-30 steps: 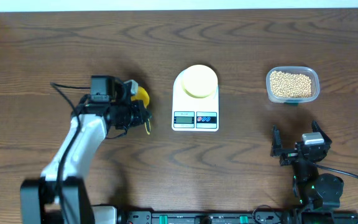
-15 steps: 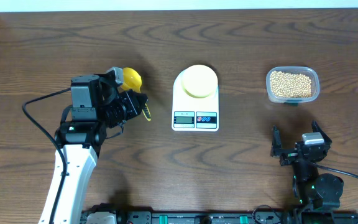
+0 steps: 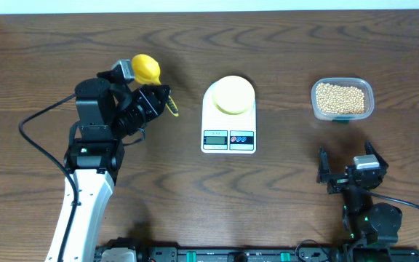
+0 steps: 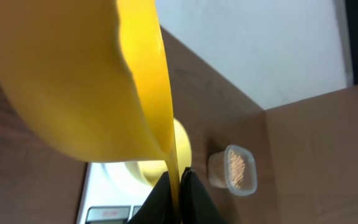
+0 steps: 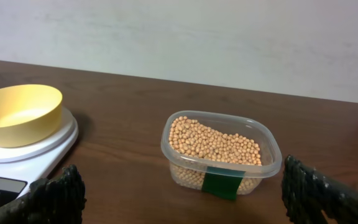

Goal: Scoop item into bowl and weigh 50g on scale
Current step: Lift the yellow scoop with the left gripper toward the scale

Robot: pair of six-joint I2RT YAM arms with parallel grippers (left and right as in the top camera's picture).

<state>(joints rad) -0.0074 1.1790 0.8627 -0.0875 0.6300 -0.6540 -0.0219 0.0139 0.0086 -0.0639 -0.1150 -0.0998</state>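
Done so far: The left gripper was clamped on the thin handle of the yellow scoop. It held the scoop up off the table, to the left of the scale.
Left to do: I thought nearly all of it. No beans had been scooped, poured or weighed yet.
Beans: All the beans I could see lay in the clear tub, well to the right of the scale.
Bowl: The pale yellow bowl sat on the back part of the scale, and it looked empty.
Scale: Its little screen was too small for me to read.
Scoop: I could not see inside it, but it was far from the beans, so I guessed it was empty.
Left fingers: They were pressed together on the scoop handle.
Right fingers: The right gripper had its fingers wide apart and held nothing. It sat low near the front of the table, with the tub just ahead of it.
In the way: The scale and bowl stood between the scoop and the tub, so I thought the arm might bump the bowl.
Other things: The tub had a green label. A black cable looped beside the left arm.
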